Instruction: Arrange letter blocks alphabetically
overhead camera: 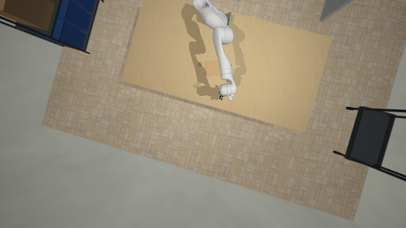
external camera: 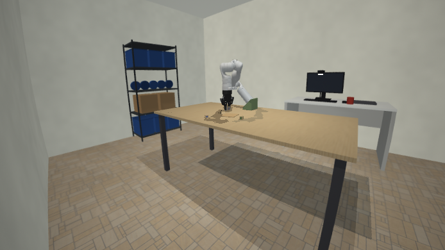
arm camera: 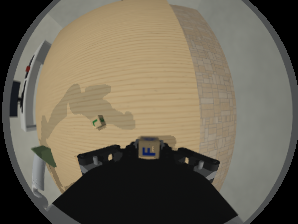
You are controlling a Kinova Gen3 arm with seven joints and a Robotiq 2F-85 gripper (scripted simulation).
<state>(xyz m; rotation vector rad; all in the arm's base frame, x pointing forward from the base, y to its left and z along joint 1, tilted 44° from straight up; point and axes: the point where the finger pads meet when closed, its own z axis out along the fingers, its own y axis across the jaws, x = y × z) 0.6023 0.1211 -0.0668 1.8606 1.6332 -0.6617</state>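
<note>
My gripper (arm camera: 149, 145) is shut on a small tan block (arm camera: 148, 149) with a blue letter on top and holds it above the table. In the overhead view the gripper (overhead camera: 224, 96) is near the table's front edge, past the tan mat (overhead camera: 212, 68). From the side, the gripper (external camera: 227, 105) hangs above the bare table in front of the mat (external camera: 229, 115). Two blocks lie on the table left of the mat (overhead camera: 199, 64) (overhead camera: 195, 85). A block with a green mark (arm camera: 100, 121) (external camera: 241, 117) lies on the table on the mat's other side. The blue letter is an F; the other letters are too small to read.
A green wedge (external camera: 251, 104) stands by the robot's base at the table's back edge. The arm (overhead camera: 223, 52) reaches over the mat and hides part of it. A black shelf (external camera: 151, 86) and a desk with a monitor (external camera: 324, 84) stand away from the table.
</note>
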